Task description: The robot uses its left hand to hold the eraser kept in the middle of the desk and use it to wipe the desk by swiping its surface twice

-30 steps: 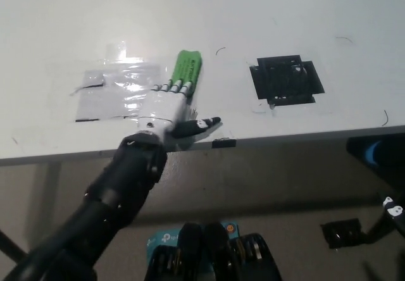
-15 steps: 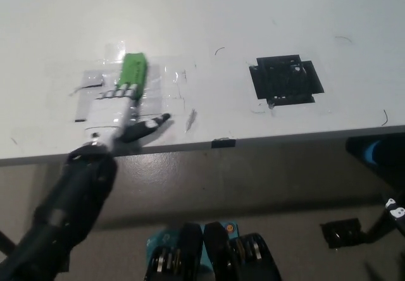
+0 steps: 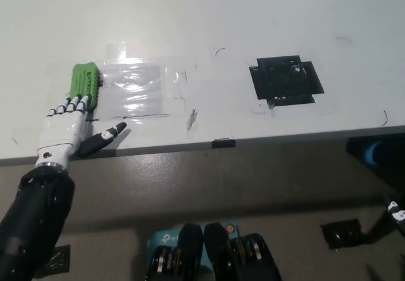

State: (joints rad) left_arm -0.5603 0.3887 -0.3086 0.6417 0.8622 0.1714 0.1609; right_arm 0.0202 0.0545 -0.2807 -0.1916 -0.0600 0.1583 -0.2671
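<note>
White left hand presses green eraser on the worktop.
Fingers resting on the eraser's near end.

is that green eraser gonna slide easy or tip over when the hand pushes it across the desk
The green eraser looks like a low, flat block lying on the desk, so tipping or rolling seems unlikely. It sits by the glossy taped patch, where it may glide easily. The left hand presses it from above, probably steadying it.
</note>
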